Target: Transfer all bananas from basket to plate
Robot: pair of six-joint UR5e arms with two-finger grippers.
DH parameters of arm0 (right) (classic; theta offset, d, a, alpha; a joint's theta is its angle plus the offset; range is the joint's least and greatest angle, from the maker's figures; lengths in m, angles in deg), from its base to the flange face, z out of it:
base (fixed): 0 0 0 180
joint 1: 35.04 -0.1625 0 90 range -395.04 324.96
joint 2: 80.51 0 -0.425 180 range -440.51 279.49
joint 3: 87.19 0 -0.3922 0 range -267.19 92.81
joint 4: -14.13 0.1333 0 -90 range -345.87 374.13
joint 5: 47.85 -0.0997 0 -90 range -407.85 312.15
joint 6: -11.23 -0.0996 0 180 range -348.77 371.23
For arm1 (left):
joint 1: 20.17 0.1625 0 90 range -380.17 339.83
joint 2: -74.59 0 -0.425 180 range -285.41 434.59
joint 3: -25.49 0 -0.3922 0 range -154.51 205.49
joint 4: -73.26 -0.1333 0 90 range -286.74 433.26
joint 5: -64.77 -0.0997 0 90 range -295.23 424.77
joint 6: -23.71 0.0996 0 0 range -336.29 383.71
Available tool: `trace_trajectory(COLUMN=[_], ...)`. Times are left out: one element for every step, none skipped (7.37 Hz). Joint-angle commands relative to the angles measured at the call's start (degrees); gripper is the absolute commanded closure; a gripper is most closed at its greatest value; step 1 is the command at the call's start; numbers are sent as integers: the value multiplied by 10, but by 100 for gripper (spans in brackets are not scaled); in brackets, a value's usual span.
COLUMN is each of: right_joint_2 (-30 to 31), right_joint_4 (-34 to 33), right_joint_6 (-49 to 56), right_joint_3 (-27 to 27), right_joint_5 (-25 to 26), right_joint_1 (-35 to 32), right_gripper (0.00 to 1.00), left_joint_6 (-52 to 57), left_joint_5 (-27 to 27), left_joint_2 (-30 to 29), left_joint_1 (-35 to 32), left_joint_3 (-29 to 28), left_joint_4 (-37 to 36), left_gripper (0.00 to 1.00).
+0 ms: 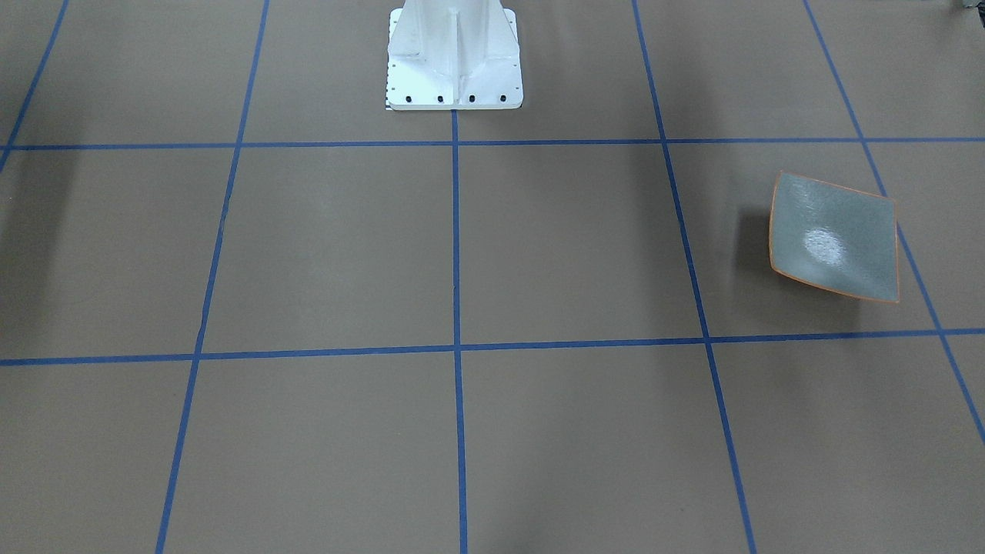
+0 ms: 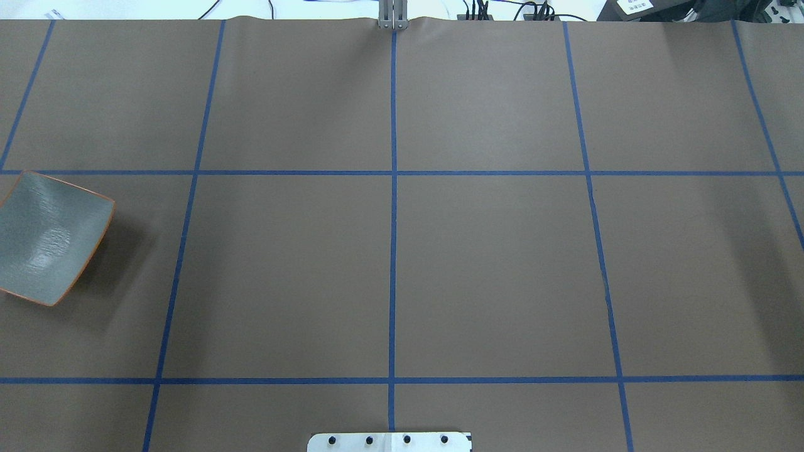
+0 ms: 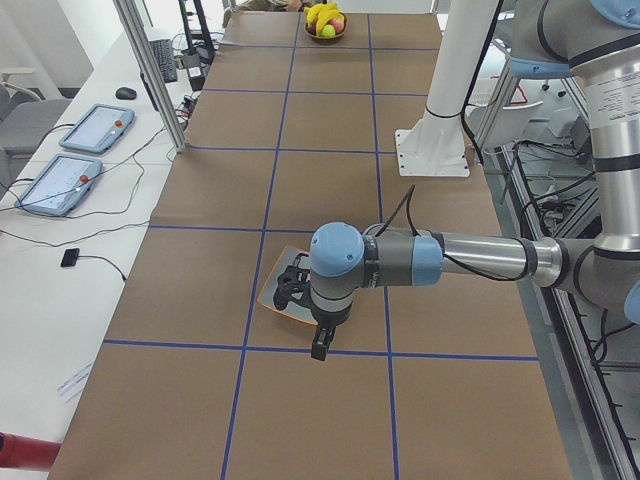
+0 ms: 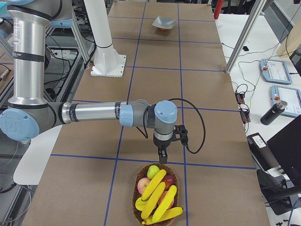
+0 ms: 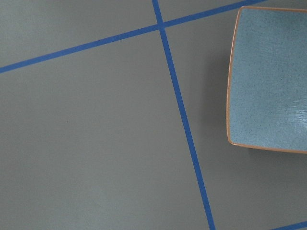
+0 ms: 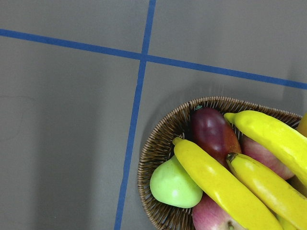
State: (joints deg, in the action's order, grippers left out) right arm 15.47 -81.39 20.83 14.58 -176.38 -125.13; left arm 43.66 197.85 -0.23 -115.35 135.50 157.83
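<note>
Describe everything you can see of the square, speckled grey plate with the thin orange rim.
The square, speckled grey plate is a shallow, glazed-looking dish with a thin orange rim, upturned corners and a glossy highlight at its centre. It is empty and looks intact. It sits upright on the brown paper-covered table, on the robot's left side, turned diagonally to the blue tape grid. Nothing but the table appears to touch it.

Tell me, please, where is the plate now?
In the overhead view the plate lies at the far left edge, on the robot's left side, close to the left gripper.
</note>
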Motion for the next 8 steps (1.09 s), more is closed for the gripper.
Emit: trace_trajectory(right_joint_2=[-1,0,0,1,0,1,-15,-12], right_joint_4=[11,11,11,11,11,11,19,37], right_joint_6=[-3,-2,3,4,0,-2,0,-1], right_joint_3=[6,11,23,30,30,28,31,23], right_joint_5=[-5,-5,-5,0,-1,-2,-6,-24], right_joint_1=[2,2,0,0,0,0,-1,-1], right_gripper=[0,0,0,0,0,0,0,0], left_joint_6=[3,2,2,0,-2,-5,-4,-4], left_joint_5=[2,4,2,-3,-2,2,4,4], left_joint_2=[0,2,-1,-7,-11,-7,-17,-27], left_joint_1=[1,1,1,1,0,0,0,1], left_joint_3=[-1,-3,2,0,-4,-6,-19,-16], left_joint_4=[16,20,20,47,101,113,120,124], left_gripper=[0,0,0,0,0,0,0,0])
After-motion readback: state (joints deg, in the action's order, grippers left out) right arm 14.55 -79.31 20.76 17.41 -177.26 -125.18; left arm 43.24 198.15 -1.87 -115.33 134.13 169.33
